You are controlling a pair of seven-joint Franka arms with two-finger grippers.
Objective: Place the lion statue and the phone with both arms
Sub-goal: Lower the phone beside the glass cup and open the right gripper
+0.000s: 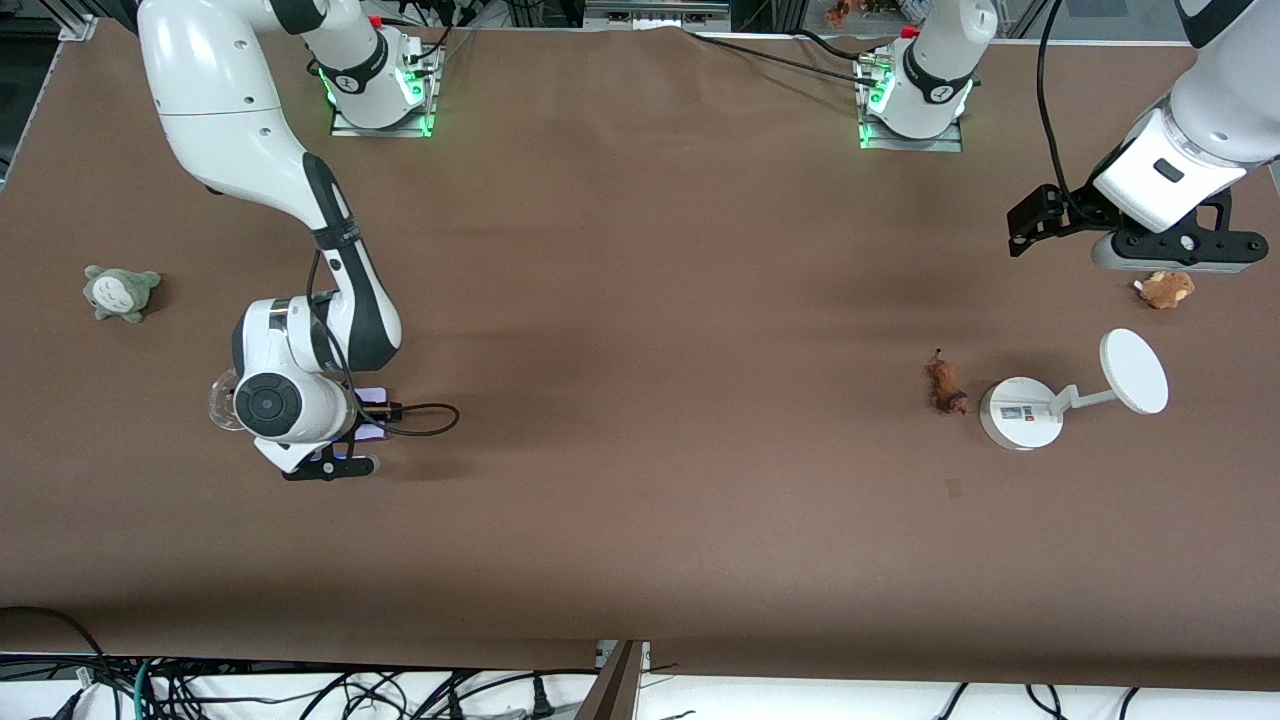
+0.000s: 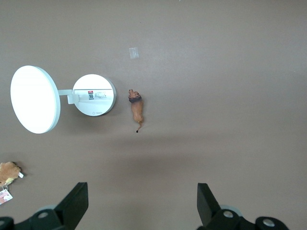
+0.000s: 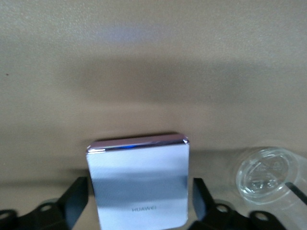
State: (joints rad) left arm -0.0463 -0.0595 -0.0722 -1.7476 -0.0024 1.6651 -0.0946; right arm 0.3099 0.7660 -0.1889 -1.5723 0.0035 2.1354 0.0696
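the right gripper point(image 1: 335, 462), low at the front view's lower left, has its fingers apart either side of the phone point(image 3: 139, 182), which lies on the table point(image 1: 640, 350) between them; it should now draw away, fingers open (the shiny face looks slippery). the left gripper point(image 2: 141, 203), fingers spread and empty, hangs at the upper right over the brown plush point(image 1: 1165, 288) and should move across before descending onto the lion statue point(image 1: 946, 386), lying at centre right beside the white stand point(image 1: 1020, 414). i count one phone, one lion, one stand, two plushes including the grey-green plush point(image 1: 120, 292), and one clear lid point(image 3: 266, 173).

Phone point(image 1: 372, 432) mostly hidden under right gripper point(image 1: 335, 462) in front view; near end cut off in right wrist view. Brown plush point(image 2: 8, 173) cropped in left wrist view.
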